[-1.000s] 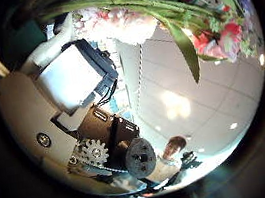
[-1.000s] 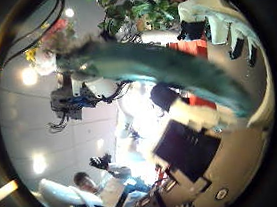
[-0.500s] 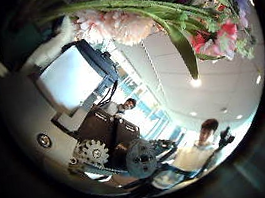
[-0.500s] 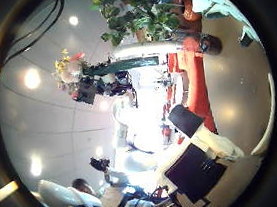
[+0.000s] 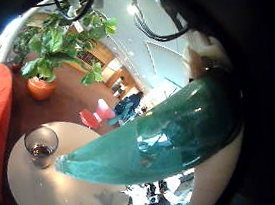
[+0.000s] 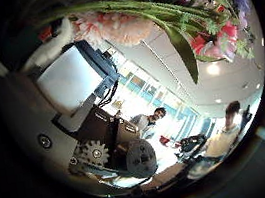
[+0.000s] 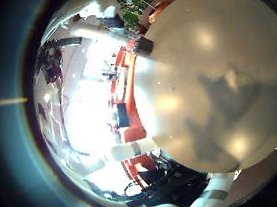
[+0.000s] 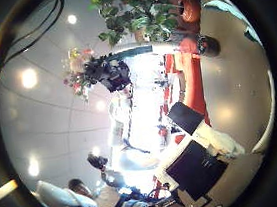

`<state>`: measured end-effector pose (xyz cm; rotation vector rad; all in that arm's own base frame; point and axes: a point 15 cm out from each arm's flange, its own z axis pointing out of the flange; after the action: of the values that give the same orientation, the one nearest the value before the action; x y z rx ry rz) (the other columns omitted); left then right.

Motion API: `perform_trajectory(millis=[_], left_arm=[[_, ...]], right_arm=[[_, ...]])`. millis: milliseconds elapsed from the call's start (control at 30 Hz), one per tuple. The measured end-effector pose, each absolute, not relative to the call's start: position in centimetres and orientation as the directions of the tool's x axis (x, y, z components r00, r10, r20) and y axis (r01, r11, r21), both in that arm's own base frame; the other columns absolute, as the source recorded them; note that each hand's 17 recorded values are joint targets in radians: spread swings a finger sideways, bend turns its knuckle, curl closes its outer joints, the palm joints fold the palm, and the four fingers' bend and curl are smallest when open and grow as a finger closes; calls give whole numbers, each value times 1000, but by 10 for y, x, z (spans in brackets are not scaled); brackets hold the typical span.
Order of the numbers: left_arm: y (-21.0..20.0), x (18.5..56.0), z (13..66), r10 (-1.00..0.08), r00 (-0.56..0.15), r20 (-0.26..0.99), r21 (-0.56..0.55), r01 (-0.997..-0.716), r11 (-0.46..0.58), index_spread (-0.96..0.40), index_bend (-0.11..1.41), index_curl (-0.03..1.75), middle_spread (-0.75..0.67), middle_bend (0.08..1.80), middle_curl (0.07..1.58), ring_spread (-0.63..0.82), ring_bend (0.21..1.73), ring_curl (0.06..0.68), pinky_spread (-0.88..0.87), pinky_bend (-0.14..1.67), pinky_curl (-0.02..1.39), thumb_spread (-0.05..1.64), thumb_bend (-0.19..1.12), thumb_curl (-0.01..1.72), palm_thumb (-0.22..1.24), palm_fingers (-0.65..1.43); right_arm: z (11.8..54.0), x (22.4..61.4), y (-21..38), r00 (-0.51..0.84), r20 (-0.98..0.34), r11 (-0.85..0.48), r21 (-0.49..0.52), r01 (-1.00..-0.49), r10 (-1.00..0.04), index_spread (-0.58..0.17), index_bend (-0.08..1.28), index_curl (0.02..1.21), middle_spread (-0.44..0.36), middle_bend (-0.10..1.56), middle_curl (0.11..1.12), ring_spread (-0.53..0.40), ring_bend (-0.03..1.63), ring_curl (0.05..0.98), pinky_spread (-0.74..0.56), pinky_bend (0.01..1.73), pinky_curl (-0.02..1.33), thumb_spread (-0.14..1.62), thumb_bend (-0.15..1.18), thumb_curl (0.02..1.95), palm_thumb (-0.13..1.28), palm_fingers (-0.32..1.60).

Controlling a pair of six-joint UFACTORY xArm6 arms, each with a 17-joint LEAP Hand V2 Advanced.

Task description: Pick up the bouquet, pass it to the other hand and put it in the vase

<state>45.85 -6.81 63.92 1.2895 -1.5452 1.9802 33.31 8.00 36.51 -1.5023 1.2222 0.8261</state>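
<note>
The bouquet's wrapped stems point(image 5: 172, 134) fill the left little finger side palm view, close to that palm. Its flowers and leaves point(image 6: 121, 25) run along the edge of the left thumb side palm view, beside my left hand point(image 6: 74, 83), whose fingers are curled on the bouquet. The right thumb side palm view shows the bouquet point(image 8: 79, 65) held up by the left hand point(image 8: 113, 74), away from my right hand point(image 8: 201, 162), which holds nothing. A glass vase point(image 5: 42, 146) stands upright on a round table point(image 5: 49, 199), away from the bouquet.
A large potted plant point(image 5: 55, 47) stands on the floor behind the table; it also shows in the right thumb side palm view point(image 8: 138, 13). The round tabletop point(image 7: 216, 75) fills much of the right little finger side palm view.
One second ago the wrapped stems lay close across the right palm. Now the bouquet is far from it, held by the left hand alone. The left hand's camera has turned slightly.
</note>
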Motion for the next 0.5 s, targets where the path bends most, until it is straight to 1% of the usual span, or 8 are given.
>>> perform_trajectory(millis=[67,133,233,333,467,500], left_arm=[[-68,471,629,-266,-532,804,-594,-715,-368,-710,732,1243,-570,1102,1093,-391,1583,547,-590,1188,1081,1078,109,897,1073,1010],[-67,482,621,-266,-524,809,-587,-720,-369,-713,724,1252,-572,1097,1095,-391,1580,547,-594,1180,1089,1082,106,905,1073,1013],[-60,500,612,-275,-516,811,-585,-717,-378,-717,712,1263,-575,1090,1098,-392,1576,546,-600,1168,1101,1088,101,916,1073,1019],[-54,515,603,-291,-505,812,-583,-715,-385,-721,701,1274,-578,1083,1101,-393,1571,545,-606,1156,1112,1092,96,926,1074,1024],[-48,533,592,-304,-490,817,-576,-718,-391,-727,683,1287,-583,1074,1105,-393,1566,545,-615,1143,1125,1097,90,937,1075,1030],[-47,537,589,-306,-487,818,-574,-720,-391,-730,681,1290,-584,1072,1106,-394,1564,545,-617,1139,1128,1098,88,940,1075,1032]], right_arm=[[365,333,80,263,-921,-1,-274,-962,-288,-413,318,454,-149,516,401,-38,865,335,406,796,408,997,-24,574,751,228],[364,334,79,264,-919,2,-277,-961,-293,-411,307,447,-141,510,397,-37,850,325,417,780,395,997,-24,568,752,244],[364,336,78,270,-916,2,-283,-959,-296,-415,304,441,-130,489,388,-35,830,313,428,759,378,997,-24,561,753,269],[363,336,80,273,-916,-5,-284,-959,-295,-416,292,434,-158,472,379,-40,817,300,436,740,362,996,-24,556,755,291],[362,336,83,277,-914,-11,-287,-958,-296,-418,284,429,-169,453,371,-46,801,287,440,713,340,996,-24,550,756,310],[361,335,83,278,-913,-13,-287,-958,-298,-414,274,426,-157,454,372,-48,796,283,442,704,331,996,-24,549,756,322]])
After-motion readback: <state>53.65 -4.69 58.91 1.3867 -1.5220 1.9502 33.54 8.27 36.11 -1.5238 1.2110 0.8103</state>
